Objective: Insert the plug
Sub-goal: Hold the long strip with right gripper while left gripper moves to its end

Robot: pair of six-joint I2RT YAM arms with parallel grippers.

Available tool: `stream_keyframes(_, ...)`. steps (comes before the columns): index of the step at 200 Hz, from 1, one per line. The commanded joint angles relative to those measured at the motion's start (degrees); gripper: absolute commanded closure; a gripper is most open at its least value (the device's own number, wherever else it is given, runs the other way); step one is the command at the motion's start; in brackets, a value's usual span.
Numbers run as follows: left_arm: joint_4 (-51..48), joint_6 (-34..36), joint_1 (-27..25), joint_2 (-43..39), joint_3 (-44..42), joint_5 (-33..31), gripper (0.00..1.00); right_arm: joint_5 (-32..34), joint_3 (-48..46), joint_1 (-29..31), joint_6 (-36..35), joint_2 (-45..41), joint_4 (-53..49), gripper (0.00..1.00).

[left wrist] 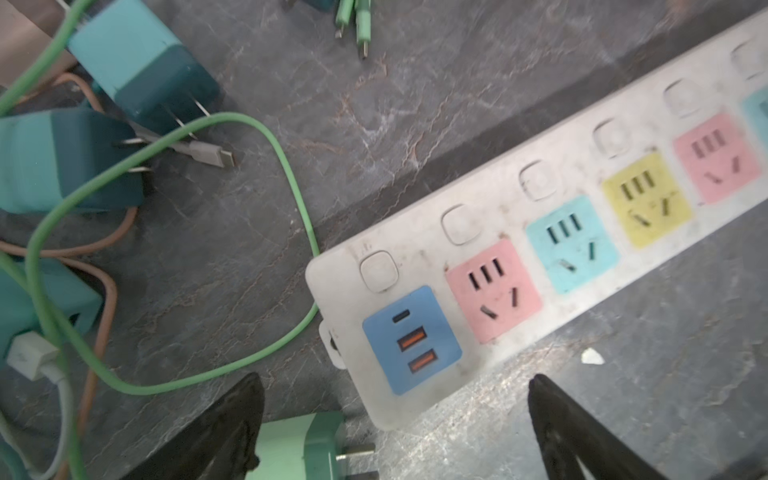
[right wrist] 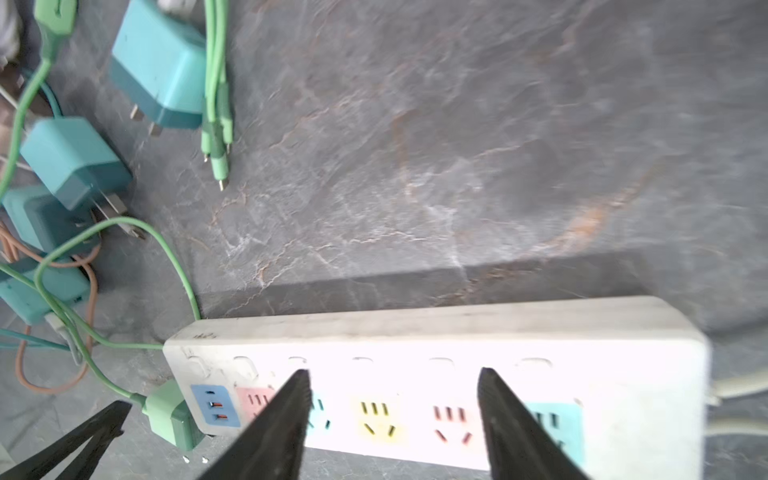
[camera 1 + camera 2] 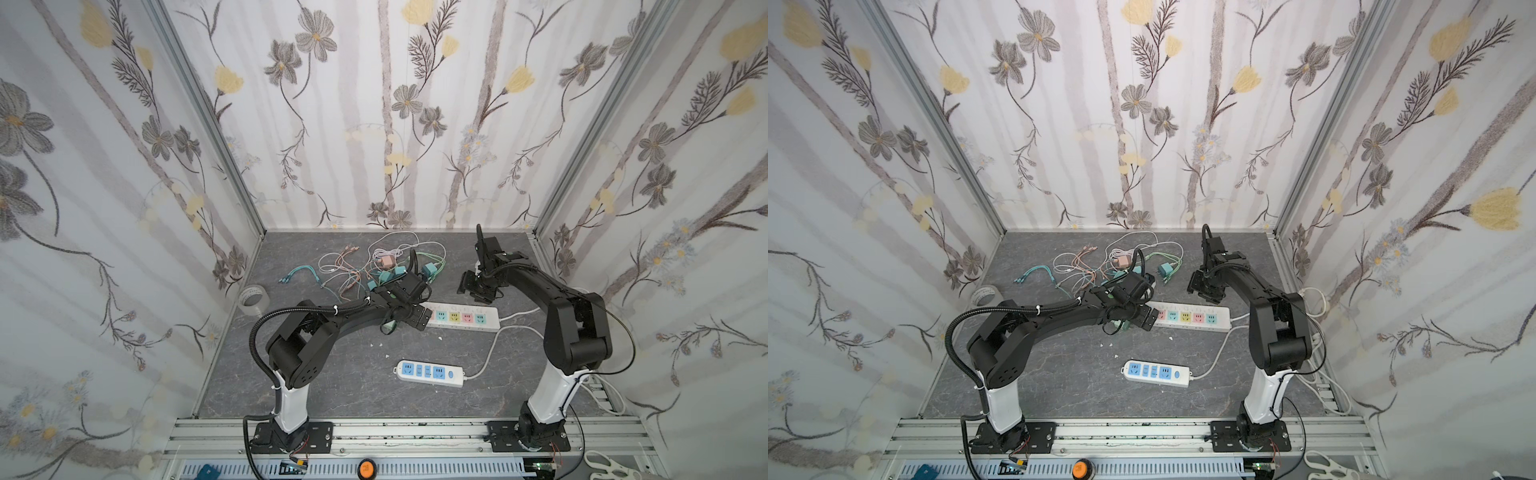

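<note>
Partly cropped, green plug (image 1: pixel 299 449) seemingly loose, left gripper (image 1: pixel 395 378) gaping, right gripper (image 2: pixel 395 371) gaping too.

A short white plastic power strip with blue sockets (image 3: pixel 430 372) lies on the dark grey stone-look table (image 3: pixel 349 390); a roll of clear sticky tape (image 3: pixel 253 298) sits far to its left and further back; white-handled scissors (image 3: pixel 609 465) lie well to its right, off the table.

Even bright light; wrist views blurred, power strip (image 2: pixel 415 332) overexposed.
</note>
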Motion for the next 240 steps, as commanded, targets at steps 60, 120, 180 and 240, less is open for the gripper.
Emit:
stream_keyframes(60, -9.85, -18.55, 2.11, 5.89, 12.51, 2.35, 0.0, -1.77, -16.93, -9.35, 0.55, -9.7, 13.02, 0.01)
stream_keyframes(120, -11.21, -22.17, 2.93, 9.81, 14.53, 5.98, 0.0, -0.75, -17.8, -9.73, 0.53, -8.12, 13.12, 0.01)
stream_keyframes(180, -10.92, -22.54, 3.08, 12.55, 15.26, 8.26, 0.0, -0.18, -18.84, -9.51, 4.05, -9.38, 11.04, 0.01)
stream_keyframes(240, -10.66, -21.48, 4.44, 13.49, 15.52, 9.36, 0.0, -2.73, -17.67, -7.33, 5.9, -7.6, 12.15, 0.01)
